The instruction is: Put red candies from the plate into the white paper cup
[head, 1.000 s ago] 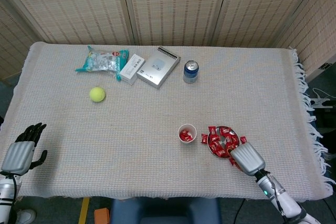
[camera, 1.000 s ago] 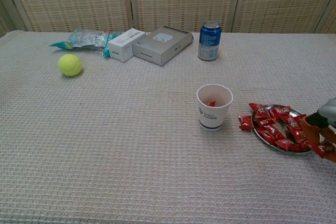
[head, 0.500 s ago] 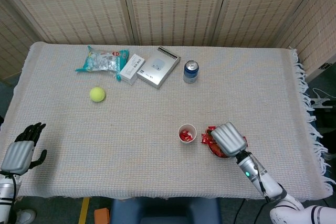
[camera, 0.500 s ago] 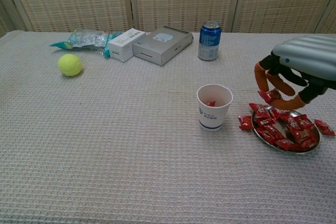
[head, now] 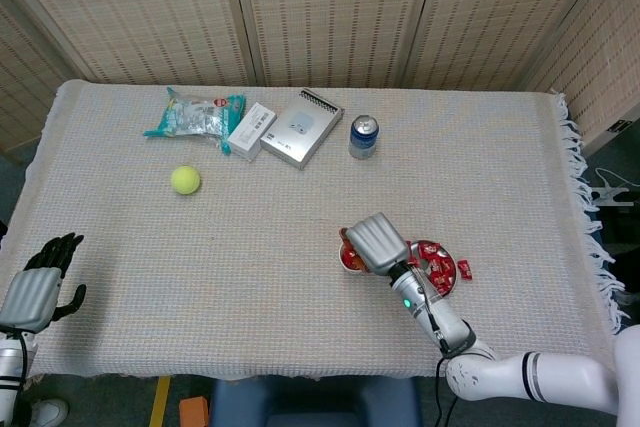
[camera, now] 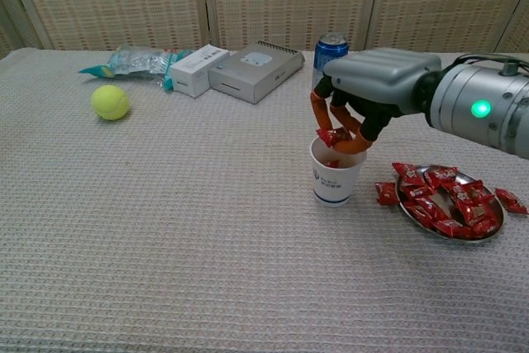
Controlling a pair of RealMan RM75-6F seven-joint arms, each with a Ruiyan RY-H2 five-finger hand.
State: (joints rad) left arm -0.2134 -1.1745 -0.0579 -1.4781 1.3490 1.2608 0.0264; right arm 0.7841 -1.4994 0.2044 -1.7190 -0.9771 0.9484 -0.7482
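Several red candies [camera: 332, 163] in cup [camera: 336, 179]

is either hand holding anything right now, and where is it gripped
The right hand pinches one red candy between its fingertips, directly above the white paper cup. Which part of the wrapper it grips cannot be told. The left hand holds nothing.

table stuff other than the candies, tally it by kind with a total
white paper cup: 1
round metal plate: 1
blue drinks can: 1
yellow-green tennis ball: 1
white rectangular carton: 1
grey flat box: 1
clear and teal plastic snack bag: 1
total: 7
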